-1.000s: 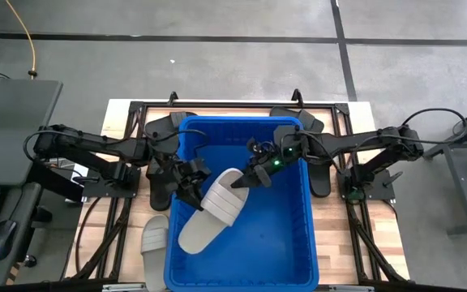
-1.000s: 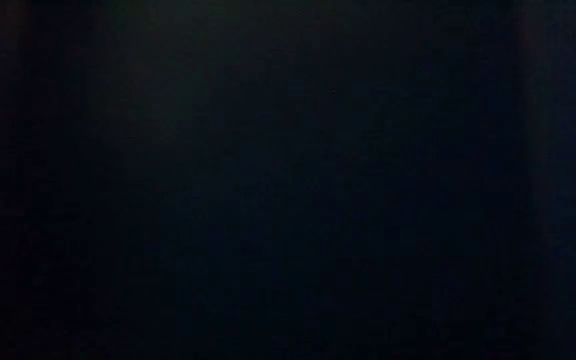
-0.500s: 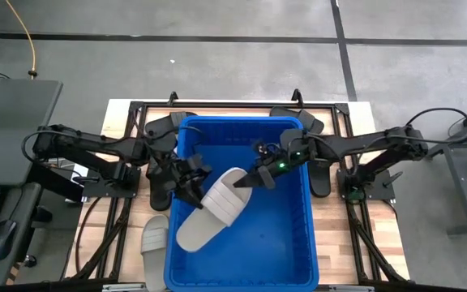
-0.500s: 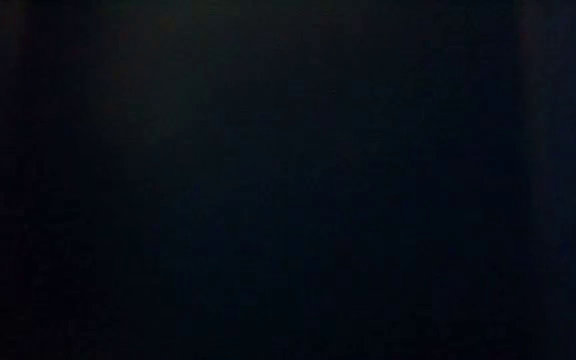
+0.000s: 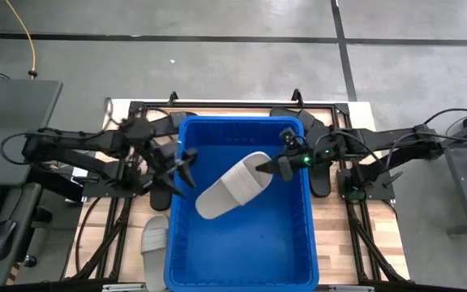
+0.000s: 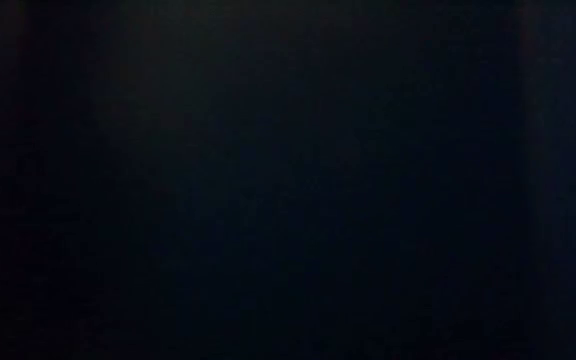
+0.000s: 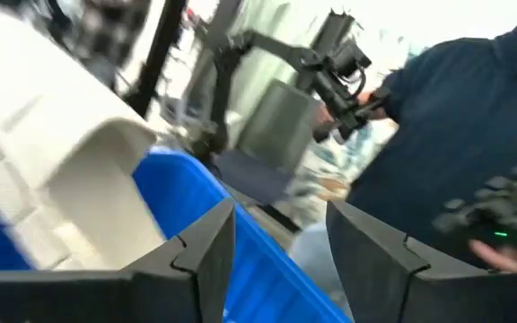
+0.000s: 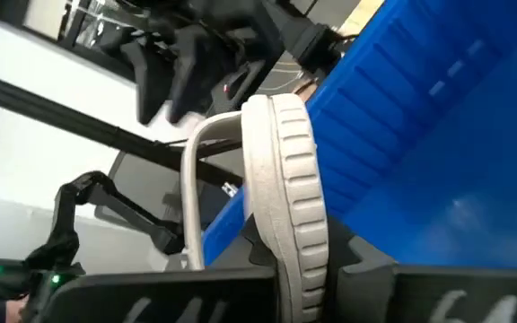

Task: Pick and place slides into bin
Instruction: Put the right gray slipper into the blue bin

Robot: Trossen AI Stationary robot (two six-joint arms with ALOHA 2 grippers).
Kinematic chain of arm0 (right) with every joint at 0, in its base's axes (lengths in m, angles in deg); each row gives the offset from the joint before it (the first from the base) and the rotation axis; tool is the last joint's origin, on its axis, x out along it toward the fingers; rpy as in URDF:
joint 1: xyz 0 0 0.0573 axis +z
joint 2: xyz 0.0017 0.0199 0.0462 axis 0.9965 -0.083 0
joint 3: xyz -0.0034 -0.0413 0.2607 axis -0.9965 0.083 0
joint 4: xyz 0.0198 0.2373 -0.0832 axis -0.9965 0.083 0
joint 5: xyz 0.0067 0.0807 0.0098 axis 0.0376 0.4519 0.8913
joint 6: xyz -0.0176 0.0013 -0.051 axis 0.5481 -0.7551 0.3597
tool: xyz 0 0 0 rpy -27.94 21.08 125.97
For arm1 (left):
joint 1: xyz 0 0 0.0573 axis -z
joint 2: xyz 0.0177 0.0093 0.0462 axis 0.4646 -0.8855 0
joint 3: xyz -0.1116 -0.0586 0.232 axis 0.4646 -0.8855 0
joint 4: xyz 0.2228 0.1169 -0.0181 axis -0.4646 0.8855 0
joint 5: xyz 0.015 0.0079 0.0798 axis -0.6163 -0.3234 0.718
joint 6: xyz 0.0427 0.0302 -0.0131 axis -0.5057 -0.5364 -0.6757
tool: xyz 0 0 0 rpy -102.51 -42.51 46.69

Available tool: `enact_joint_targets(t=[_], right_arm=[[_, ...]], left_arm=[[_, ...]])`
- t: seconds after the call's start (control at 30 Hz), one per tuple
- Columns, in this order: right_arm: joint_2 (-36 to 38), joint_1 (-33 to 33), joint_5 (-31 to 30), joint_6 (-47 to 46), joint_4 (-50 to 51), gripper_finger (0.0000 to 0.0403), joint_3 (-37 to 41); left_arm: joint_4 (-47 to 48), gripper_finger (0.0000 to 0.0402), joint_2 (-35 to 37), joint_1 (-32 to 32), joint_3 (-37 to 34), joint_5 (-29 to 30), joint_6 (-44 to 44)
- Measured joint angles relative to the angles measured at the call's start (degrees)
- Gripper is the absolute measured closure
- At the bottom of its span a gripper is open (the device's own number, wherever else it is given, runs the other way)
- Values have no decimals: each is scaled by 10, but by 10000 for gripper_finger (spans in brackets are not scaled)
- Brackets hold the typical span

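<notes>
The blue bin fills the middle of the table. Over its far half hangs a white slide, with my right gripper shut on its right end; the right wrist view shows that slide edge-on, strap to one side. At the bin's left wall my left gripper stands open, apart from the slide, its fingers holding nothing. A second white slide lies on the table left of the bin. The low view is dark. My right gripper pinches the white slide's sole at the end nearest the strap between its two fingers. The fingers come from the table's right side, slanting slightly down. The slide sticks out away from them toward the left, strap side up; whether its far end rests on the bin's floor I cannot tell.
Black slides lie on the table around the bin: at the far left, far right, right and left. A person in a dark blue top shows in the left wrist view.
My left gripper has let go of the white slide, opened, and drawn back toward the table's left edge. My right gripper has moved up and toward the right edge with the slide's strap end; the slide has swung from pointing steeply at the near side to lying more crosswise.
</notes>
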Motion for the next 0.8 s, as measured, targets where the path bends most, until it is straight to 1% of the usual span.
enact_joint_targets(t=[0.1, 0.27, 0.33, 0.4, 0.47, 0.6, 0.67, 0.8], right_arm=[[0, 0, -28, 3, 5, 402, 0], [1, -7, -108, -18, 57, 402, 0], [1, -10, -134, -22, 65, 402, 0], [1, -12, -160, -28, 67, 403, 0], [1, -8, -197, -42, 65, 403, 0], [-7, 4, -286, -58, 64, 403, 0], [-20, 2, -303, -81, 64, 403, 0], [-63, -6, -326, -123, 65, 403, -1]], left_arm=[[18, 234, 33, -29, 0, 18, -10], [34, 234, 86, -73, 0, 54, -18], [71, 234, 111, -88, 0, 79, -36], [111, 234, 136, -102, 0, 122, -54], [131, 234, 153, -112, 0, 160, -62], [154, 234, 178, -124, 0, 194, -79], [181, 234, 189, -129, 0, 212, -99], [233, 234, 203, -128, 0, 268, -121]])
